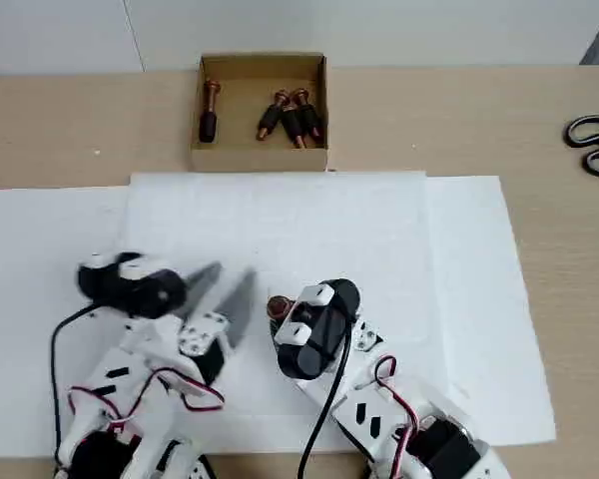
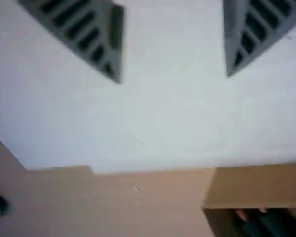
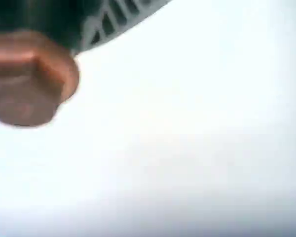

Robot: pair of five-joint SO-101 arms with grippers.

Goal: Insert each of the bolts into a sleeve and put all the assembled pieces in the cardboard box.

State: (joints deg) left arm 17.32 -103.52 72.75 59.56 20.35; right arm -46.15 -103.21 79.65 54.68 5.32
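Note:
The cardboard box (image 1: 263,158) stands at the table's far side and holds four bolts in dark sleeves (image 1: 285,118). My left gripper (image 1: 236,269) hovers over the white paper near the front, open with nothing between its grey fingers (image 2: 89,34). In the left wrist view, my left gripper (image 2: 172,76) has the box (image 2: 256,187) beyond it. Just to the right, my right gripper (image 1: 292,317) is shut on a copper bolt (image 1: 278,307). The bolt's head (image 3: 29,79) shows close up beside a grey finger (image 3: 118,19), above the paper.
White paper sheets (image 1: 379,259) cover the middle of the tan table. Black-handled scissors (image 1: 594,142) lie at the far right edge. The two arms stand close together at the front.

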